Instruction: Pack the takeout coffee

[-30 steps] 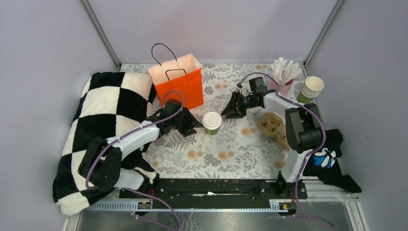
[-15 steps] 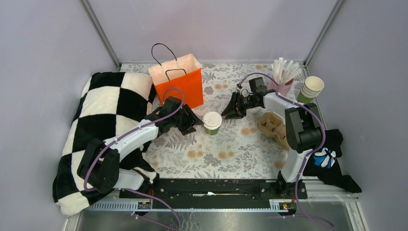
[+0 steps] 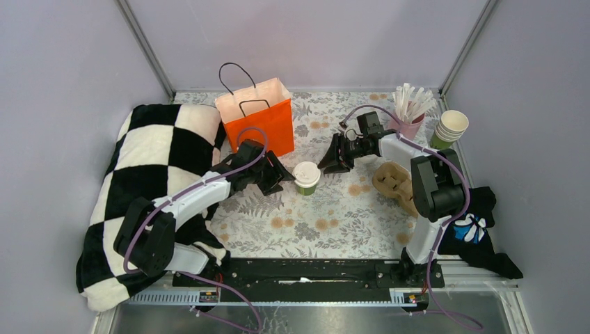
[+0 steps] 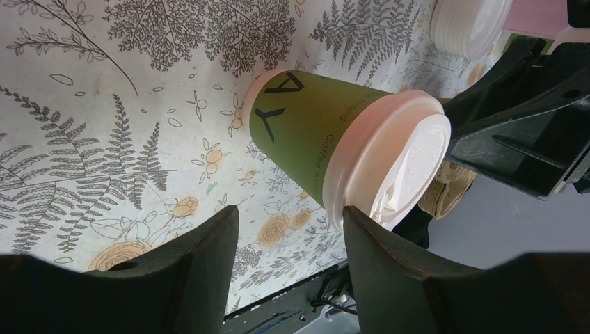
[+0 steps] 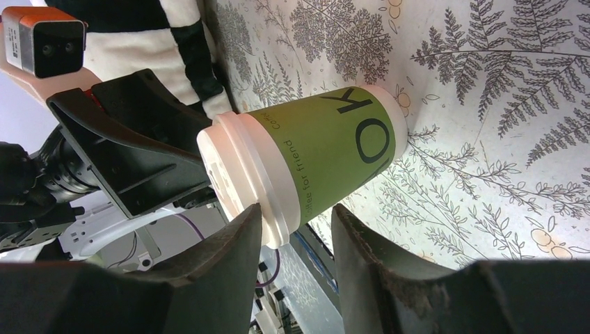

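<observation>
The takeout coffee [image 3: 306, 177] stands upright on the floral worktop [image 3: 334, 223], near its middle, with the robot's two arms closing on it from either side. The left tool [image 3: 280, 179] and the right tool [image 3: 325, 164] both have their fingers spread and hold nothing. Each touches the cup's lid with a fingertip.

The paper cup probably weighs little unless it is filled. Its thin green wall would likely buckle under a hard squeeze, and the white snap-on lid could pop off if pinched or lifted by its rim. The safest hold looks to be across the green wall just below the lid, where the rim stiffens it, keeping the cup upright throughout.

The brown pulp carrier [image 3: 394, 183] lies to the right, beside the right arm. An orange paper bag [image 3: 259, 124] stands open behind the cup, close to the left tool. Farther off are spare lidless cups [image 3: 450, 129], a pink holder of straws [image 3: 410, 110] and a checkered blanket [image 3: 149, 163]. With both tools so near the cup, either could tip it.
</observation>
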